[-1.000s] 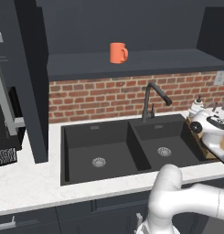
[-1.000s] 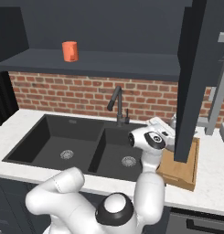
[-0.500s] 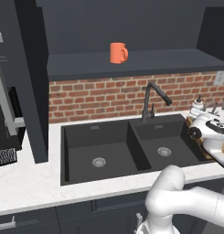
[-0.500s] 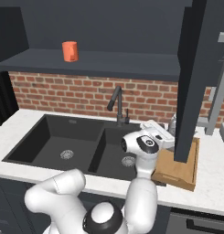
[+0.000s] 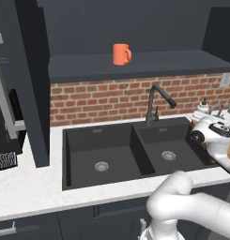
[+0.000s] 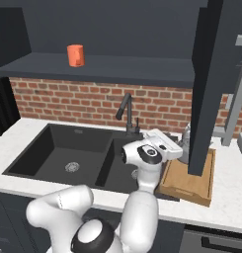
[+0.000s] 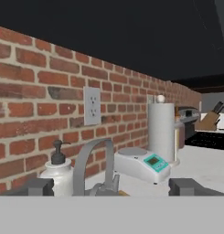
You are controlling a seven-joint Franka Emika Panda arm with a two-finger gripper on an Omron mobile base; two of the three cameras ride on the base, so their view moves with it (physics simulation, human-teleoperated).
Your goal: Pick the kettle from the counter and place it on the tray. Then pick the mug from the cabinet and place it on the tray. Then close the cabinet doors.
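On the open cabinet's shelf (image 5: 149, 65) stands the orange mug (image 5: 121, 54) (image 6: 75, 55). The grey kettle (image 7: 93, 167) shows its arched handle close in front of the hand; a sliver of light-brown wood lies at its base. My gripper (image 7: 112, 187) is open, one fingertip (image 7: 38, 186) on each side of the handle and well clear of it. From the right base, my hand (image 6: 159, 146) hovers at the left end of the wooden tray (image 6: 189, 178), with the kettle (image 6: 184, 137) half hidden behind it. Both cabinet doors (image 6: 211, 84) (image 5: 32, 79) stand open.
A soap bottle (image 7: 58, 171) stands against the brick wall beside the kettle, with a white scale (image 7: 141, 164) and a paper-towel roll (image 7: 161, 132) further along. The dark double sink (image 5: 130, 150) and its faucet (image 5: 156, 101) lie left of my hand. The open right door hangs over the tray.
My hand has drawn a little to the left, away from the tray, and the jaws have spread slightly wider. The mug and the doors stay where they were.
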